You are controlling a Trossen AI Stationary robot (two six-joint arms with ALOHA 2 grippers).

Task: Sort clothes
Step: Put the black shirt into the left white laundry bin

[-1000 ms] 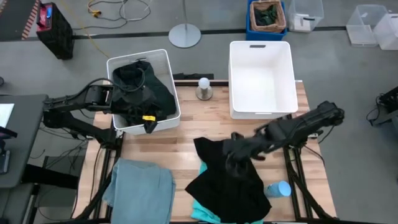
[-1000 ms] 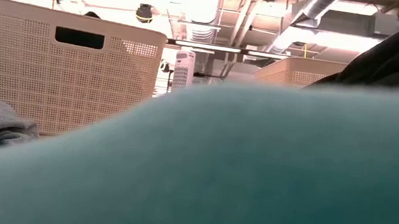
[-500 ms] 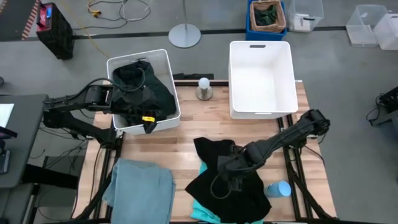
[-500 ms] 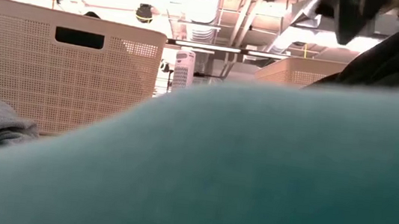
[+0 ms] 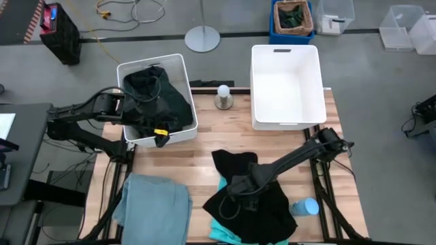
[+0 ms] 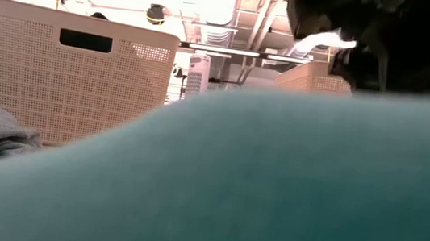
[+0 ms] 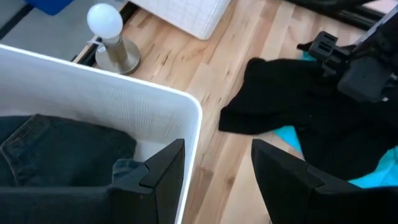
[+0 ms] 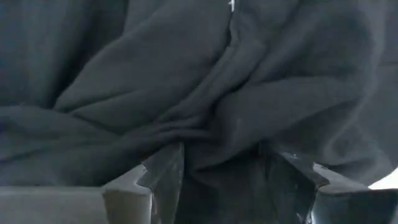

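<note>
The black garment (image 5: 255,194) lies crumpled on the table's near middle, on top of the bright turquoise garment (image 5: 219,231), which fills the low view (image 6: 272,192). My right gripper (image 5: 233,196) is open and down on the black garment's middle. The grey-blue garment (image 5: 153,204) lies at the near left. The dark teal-green garment (image 5: 157,102) lies in the left white basket (image 5: 178,64). My left gripper (image 7: 217,177) hangs open and empty over that basket's near right corner (image 7: 186,106). My right gripper comes at the black garment from above, slanting from the table's right. Its open fingers (image 8: 158,177) stand in the cloth on either side of a raised fold (image 8: 214,140). The garment lies on the table and on the turquoise one.
An empty white basket (image 5: 286,51) stands at the far right. A lamp with a round bulb (image 5: 223,97) stands between the two baskets. A light blue cylinder (image 5: 306,206) lies at the near right. Bare wood shows in the table's middle (image 5: 225,139).
My right gripper has gone down and slightly toward the table's near edge, over the black garment, and now stands on its middle. In the low view the arm has come into the picture from above at the right.
</note>
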